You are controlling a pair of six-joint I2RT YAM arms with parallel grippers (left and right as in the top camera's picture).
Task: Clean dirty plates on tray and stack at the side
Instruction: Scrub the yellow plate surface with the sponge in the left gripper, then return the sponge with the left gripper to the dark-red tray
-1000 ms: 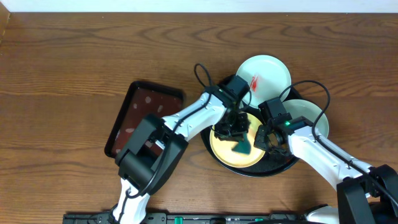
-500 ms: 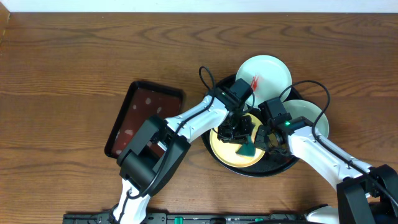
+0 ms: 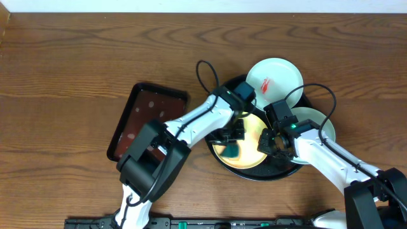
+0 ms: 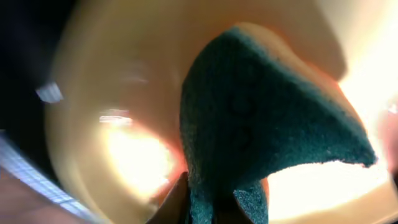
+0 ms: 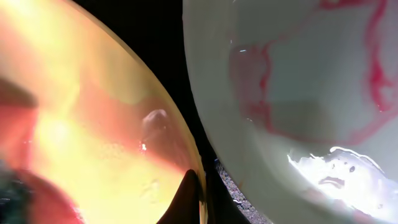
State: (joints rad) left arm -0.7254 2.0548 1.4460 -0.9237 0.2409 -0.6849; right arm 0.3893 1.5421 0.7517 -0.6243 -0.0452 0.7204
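The black tray (image 3: 219,158) holds three plates. The pale yellow plate (image 3: 251,156) lies at its front; it fills the left wrist view (image 4: 112,93) and shows in the right wrist view (image 5: 93,124) with reddish smear. My left gripper (image 3: 232,141) is shut on a dark green sponge (image 3: 230,151) (image 4: 261,124), pressed on the yellow plate. My right gripper (image 3: 267,141) (image 5: 200,202) is shut on the yellow plate's right rim. A mint-white plate (image 3: 280,75) with a red smear sits at the back. Another mint-white plate (image 3: 318,119) (image 5: 298,93) with a pink smear lies right.
A rectangular dark maroon tray (image 3: 147,121) lies left of the black tray. Brown wood-grain tabletop (image 3: 76,63) lies all around. A pale wall edge runs along the back.
My left gripper has swept the sponge leftward across the yellow plate. The right gripper has stayed on the plate's rim.
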